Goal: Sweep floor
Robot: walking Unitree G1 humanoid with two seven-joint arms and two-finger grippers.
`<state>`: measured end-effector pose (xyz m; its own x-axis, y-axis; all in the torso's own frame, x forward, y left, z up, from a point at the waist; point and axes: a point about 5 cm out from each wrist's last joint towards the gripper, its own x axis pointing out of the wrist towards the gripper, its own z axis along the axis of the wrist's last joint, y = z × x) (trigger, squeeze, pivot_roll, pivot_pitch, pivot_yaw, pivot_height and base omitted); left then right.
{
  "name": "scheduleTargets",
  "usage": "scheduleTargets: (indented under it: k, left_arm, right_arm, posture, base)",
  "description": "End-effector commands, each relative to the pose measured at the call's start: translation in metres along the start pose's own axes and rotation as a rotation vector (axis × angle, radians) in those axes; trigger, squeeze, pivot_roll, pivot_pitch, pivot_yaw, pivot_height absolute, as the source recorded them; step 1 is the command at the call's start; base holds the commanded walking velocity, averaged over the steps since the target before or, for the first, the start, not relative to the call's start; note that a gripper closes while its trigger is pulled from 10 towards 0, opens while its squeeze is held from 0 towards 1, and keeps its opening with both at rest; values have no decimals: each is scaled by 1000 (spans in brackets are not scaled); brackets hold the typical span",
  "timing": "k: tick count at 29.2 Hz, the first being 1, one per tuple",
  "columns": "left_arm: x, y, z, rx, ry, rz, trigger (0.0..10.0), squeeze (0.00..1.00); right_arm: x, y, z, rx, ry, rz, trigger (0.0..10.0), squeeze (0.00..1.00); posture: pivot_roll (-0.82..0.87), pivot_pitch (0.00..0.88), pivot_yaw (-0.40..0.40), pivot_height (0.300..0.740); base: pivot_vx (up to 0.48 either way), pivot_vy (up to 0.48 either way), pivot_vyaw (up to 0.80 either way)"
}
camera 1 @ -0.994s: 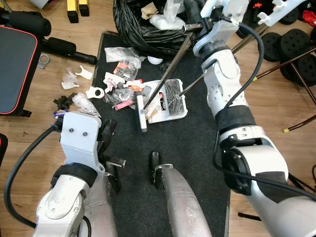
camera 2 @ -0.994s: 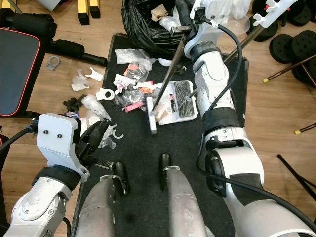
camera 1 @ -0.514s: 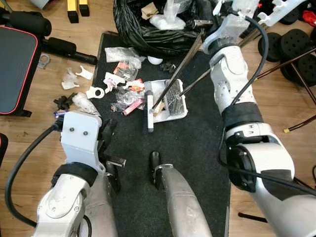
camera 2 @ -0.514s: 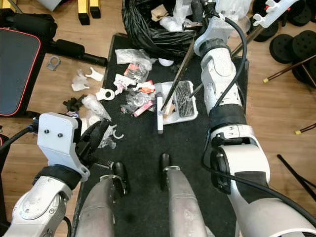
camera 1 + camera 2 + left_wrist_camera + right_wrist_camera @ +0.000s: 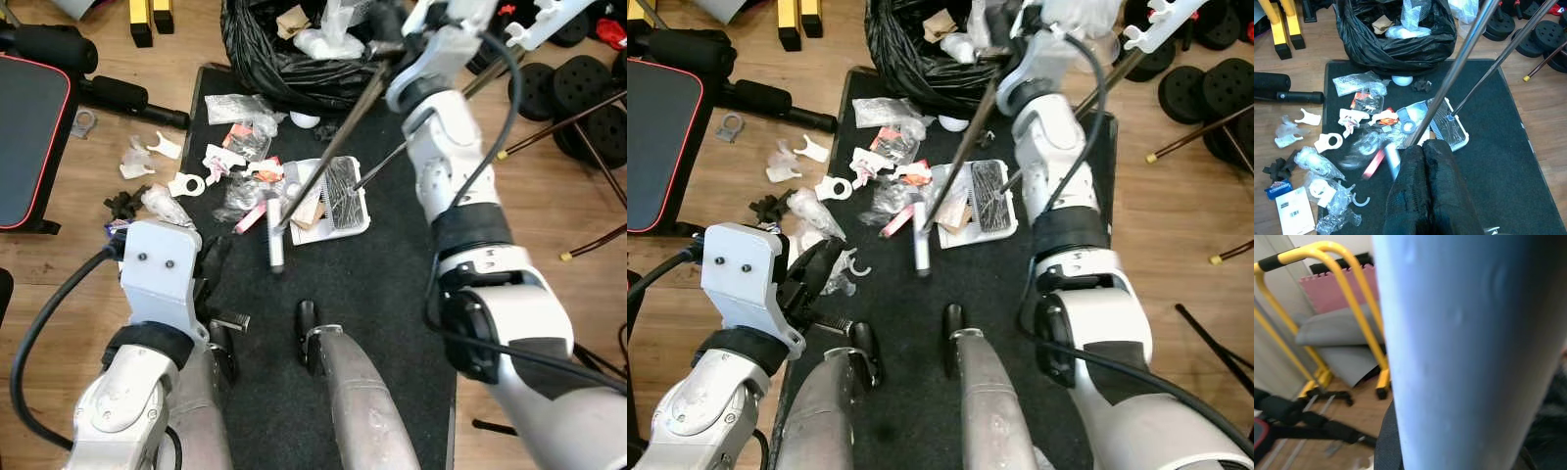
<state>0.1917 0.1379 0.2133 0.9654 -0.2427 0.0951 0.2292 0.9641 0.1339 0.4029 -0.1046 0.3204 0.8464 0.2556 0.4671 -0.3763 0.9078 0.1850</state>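
I take the black rubber floor mat (image 5: 392, 284) as my landmark. On it, toward its far half, sits the white plastic dustpan (image 5: 333, 201) with dark debris and scraps inside. My right arm reaches over the mat's far end, and the right gripper (image 5: 392, 44) is up beside the open black plastic rubbish bag (image 5: 284, 59) that stands at the mat's far edge. From there the long thin metal broom handle (image 5: 328, 147) slants down across the mat to the grey broom head (image 5: 273, 240), which lies on the mat just beside the dustpan's left edge. I cannot tell how the right gripper's fingers stand; a pale blue blurred surface lies right against the lens in the right wrist view.

A second thin metal rod (image 5: 387, 164) runs from the dustpan's back toward the mat's far right corner.

Left of the dustpan, still on the mat, I see a heap of litter: crumpled clear plastic wrappers (image 5: 235, 108), a red and white packet (image 5: 235, 137), a pink strip (image 5: 249, 215) and a white ball (image 5: 304, 120) close to the bag. More white plastic scraps (image 5: 147, 152) lie off the mat's left edge on the wooden floor (image 5: 69, 255).

My left gripper (image 5: 1427, 183) hangs over the mat's near left part with its two black fingers pressed together, holding nothing.
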Motion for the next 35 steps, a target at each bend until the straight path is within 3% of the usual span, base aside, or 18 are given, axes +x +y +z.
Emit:
scheduleTargets:
  k: [1,6,9,11,14,16,17,18,21,27,35]
  left_arm:
    - [-3,1,-4,-13,23,52,10000,0]
    - [-3,1,-4,-14,22,53,10000,0]
    - [-3,1,-4,-15,21,54,10000,0]
    - [-3,1,-4,-15,21,55,10000,0]
    - [-3,1,-4,-14,21,55,10000,0]
    - [-2,1,-5,-14,21,56,10000,0]
    - [-2,1,-5,-14,21,56,10000,0]
    - [-2,1,-5,-15,21,55,10000,0]
    - [-2,1,-5,-15,21,55,10000,0]
    - [-2,1,-4,-15,20,55,10000,0]
    - [-3,2,-4,-15,21,56,10000,0]
  right_arm:
    - [-6,5,-17,117,47,-6,10000,0]
    - [-5,12,-18,194,13,4,10000,0]
    - [-6,23,-8,348,-113,76,10000,0]
    - [-6,25,-4,349,-135,93,10000,0]
    - [-6,25,1,290,-149,99,10000,0]
    - [-6,22,6,177,-148,97,10000,0]
    - [-6,22,6,177,-148,97,10000,0]
    - [-6,16,8,55,-134,63,10000,0]
    - [-6,8,12,-16,-138,26,10000,0]
    - [-8,-5,17,-37,-146,-17,10000,0]
    - [-10,-9,16,-66,-139,-32,10000,0]
  posture:
    - [-68,577,-181,740]
    - [-68,577,-181,740]
    - [-71,576,-184,740]
    - [-71,576,-184,740]
    - [-73,576,-184,740]
    - [-73,576,-184,740]
    - [-73,576,-184,740]
    - [-72,575,-184,740]
    - [-74,575,-184,740]
    - [-73,576,-185,740]
    - [-73,577,-183,740]
  base:
    - [0,0,0]
    - [0,0,0]
    - [0,0,0]
    - [0,0,0]
    - [0,0,0]
    - [0,0,0]
    - [0,0,0]
    - [0,0,0]
    - [0,0,0]
    - [0,0,0]
    - [0,0,0]
